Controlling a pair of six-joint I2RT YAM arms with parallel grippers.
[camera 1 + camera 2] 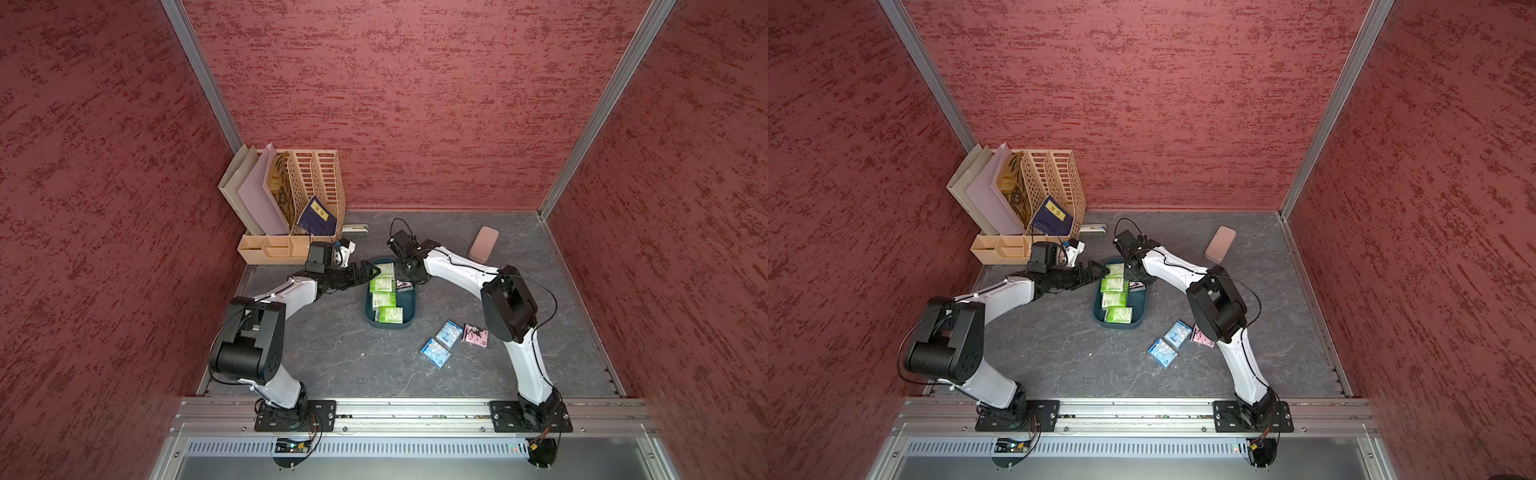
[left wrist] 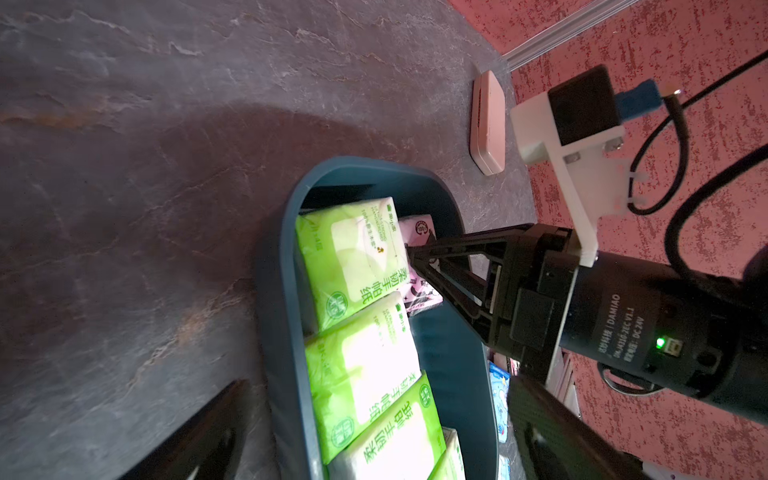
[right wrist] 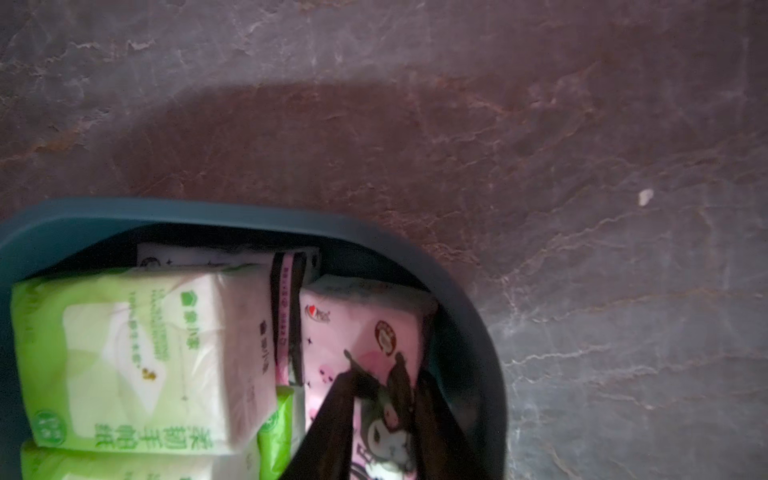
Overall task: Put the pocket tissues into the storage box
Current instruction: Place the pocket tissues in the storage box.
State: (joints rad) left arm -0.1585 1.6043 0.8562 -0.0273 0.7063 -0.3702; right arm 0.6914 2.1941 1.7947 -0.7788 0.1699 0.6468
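Drop-off step, I reckon: right arm (image 1: 453, 266) elbow-up, wrist tipped down, right hand (image 3: 384, 378) in the storage box (image 1: 406, 305), jaws either side of a pink packet (image 3: 365, 324) lying there; can't tell if it's clamped. Left hand (image 1: 370, 271) hangs wide open at the rim. Next: lift clear, fetch three loose packets (image 1: 449, 333).

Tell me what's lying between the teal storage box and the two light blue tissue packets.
Nothing; both top views show bare tabletop between the storage box and the light blue packets.
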